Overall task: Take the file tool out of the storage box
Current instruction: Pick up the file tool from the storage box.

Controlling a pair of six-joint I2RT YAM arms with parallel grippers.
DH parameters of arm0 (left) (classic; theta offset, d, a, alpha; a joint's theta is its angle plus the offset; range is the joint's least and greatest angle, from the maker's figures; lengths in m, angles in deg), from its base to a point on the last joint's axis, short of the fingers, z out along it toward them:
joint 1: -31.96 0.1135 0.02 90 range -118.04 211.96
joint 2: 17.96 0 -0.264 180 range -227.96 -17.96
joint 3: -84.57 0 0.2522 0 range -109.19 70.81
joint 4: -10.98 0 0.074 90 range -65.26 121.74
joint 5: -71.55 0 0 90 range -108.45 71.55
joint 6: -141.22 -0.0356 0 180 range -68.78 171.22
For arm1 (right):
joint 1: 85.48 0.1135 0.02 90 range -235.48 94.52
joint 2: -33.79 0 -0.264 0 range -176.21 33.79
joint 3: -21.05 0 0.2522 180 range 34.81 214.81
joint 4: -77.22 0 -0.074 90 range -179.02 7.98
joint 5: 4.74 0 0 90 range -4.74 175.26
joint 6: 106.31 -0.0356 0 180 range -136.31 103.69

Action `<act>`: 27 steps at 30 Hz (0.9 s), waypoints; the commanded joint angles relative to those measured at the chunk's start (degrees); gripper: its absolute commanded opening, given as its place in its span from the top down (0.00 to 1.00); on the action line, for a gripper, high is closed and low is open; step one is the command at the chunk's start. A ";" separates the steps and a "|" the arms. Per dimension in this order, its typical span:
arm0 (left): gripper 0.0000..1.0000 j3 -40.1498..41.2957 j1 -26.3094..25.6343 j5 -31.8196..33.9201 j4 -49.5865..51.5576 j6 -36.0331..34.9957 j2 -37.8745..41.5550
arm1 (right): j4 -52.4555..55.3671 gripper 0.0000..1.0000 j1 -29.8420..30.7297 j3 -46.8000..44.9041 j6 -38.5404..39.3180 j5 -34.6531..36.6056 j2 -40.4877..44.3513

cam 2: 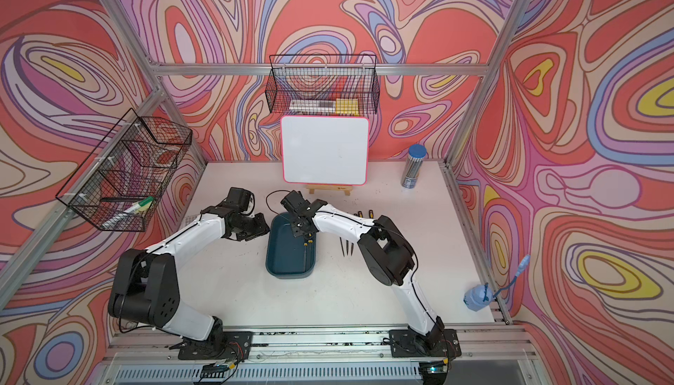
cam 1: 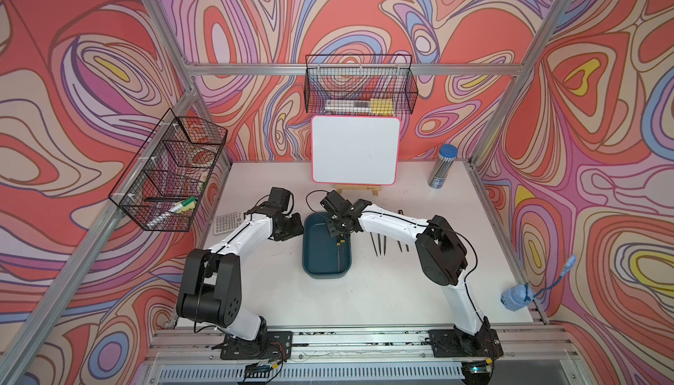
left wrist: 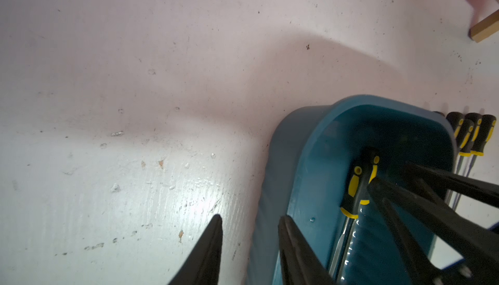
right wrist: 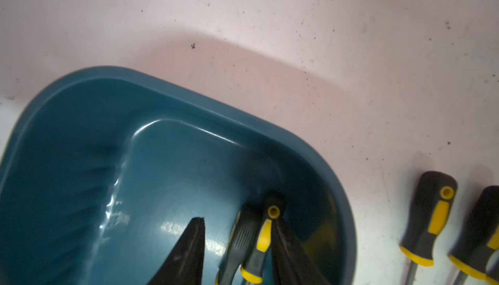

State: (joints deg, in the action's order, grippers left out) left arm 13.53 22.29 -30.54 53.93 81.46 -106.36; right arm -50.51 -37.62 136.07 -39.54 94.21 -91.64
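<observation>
Mid-bench, storage box [cam 1: 316,252] | two file tools [right wrist: 263,232] lie along its right wall | right jaws part-open astride their handles, gripping nothing yet | left jaws part-open, empty, at box's left rim | step, likely: grasp | next: close on one handle, lift clear

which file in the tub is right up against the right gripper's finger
The file nearer the wall of the tub, on the side of the loose files; its neighbour lies clear of the other finger.
</observation>
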 commanded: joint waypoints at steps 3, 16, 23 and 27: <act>0.60 -0.55 0.36 -0.04 1.34 -0.07 0.23 | 5.62 0.58 0.98 4.89 -0.34 0.66 -2.86; 0.60 2.08 0.36 -1.43 0.89 0.24 2.14 | 18.11 0.56 2.76 10.71 -4.62 1.34 -4.86; 0.60 4.10 0.36 -2.39 -0.35 0.68 2.81 | 17.18 0.55 2.59 11.32 -4.90 -0.47 -7.73; 0.60 4.06 0.36 -2.22 -0.15 0.76 3.43 | 16.51 0.55 2.00 11.96 -4.66 -2.78 -9.20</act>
State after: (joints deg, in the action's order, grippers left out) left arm 16.52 22.29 -32.71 52.94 81.79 -104.20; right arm -33.90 -35.28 147.34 -43.67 93.21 -98.44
